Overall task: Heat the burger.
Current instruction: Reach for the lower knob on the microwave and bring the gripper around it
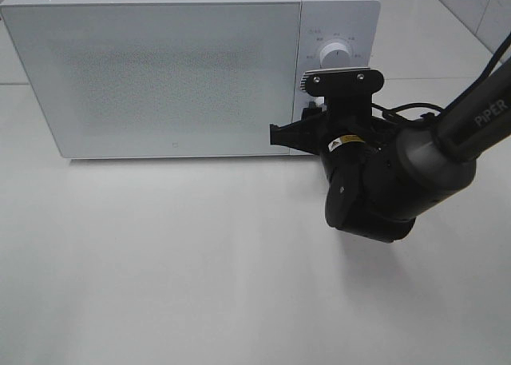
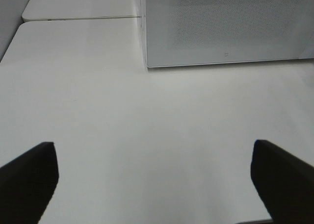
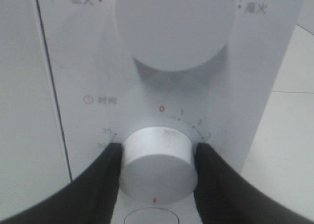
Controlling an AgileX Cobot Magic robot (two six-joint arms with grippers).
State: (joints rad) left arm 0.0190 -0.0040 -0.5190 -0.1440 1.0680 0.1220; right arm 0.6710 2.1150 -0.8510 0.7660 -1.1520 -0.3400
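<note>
Nearest, the left gripper (image 2: 154, 171) hangs low over the bare table (image 1: 200, 269). Its fingers are spread wide and hold nothing, and it is well apart from the microwave (image 1: 160, 69).

Farther in and to the right, the right arm (image 1: 399, 169) comes in from the right edge. Its wrist is bent so that the right gripper (image 3: 158, 148) points straight at the control panel on the microwave's right side. The fingers have narrowed onto the timer knob (image 3: 157, 165), with one pad against each side of it. That reads as a grip, though how firm it is cannot be told.

The step in hand looks like setting the time. To do it well:
- Keep the wrist's axis lined up with the knob's centre, so the turn is pure rotation and the pads do not creep off the smooth white rim.
- Squeeze before turning.
- Turn clockwise from 0 (image 3: 161, 109) towards the small numbers, in one steady roll.
- Keep clear of the upper knob (image 3: 174, 25) just beyond.

A red mark (image 3: 154, 200) sits at the knob's edge opposite the 0. Whether it is the pointer cannot be told.

Farthest, the microwave door (image 1: 172, 77) is closed. The burger shows in no view. By my judgement it is inside, behind the frosted door.
</note>
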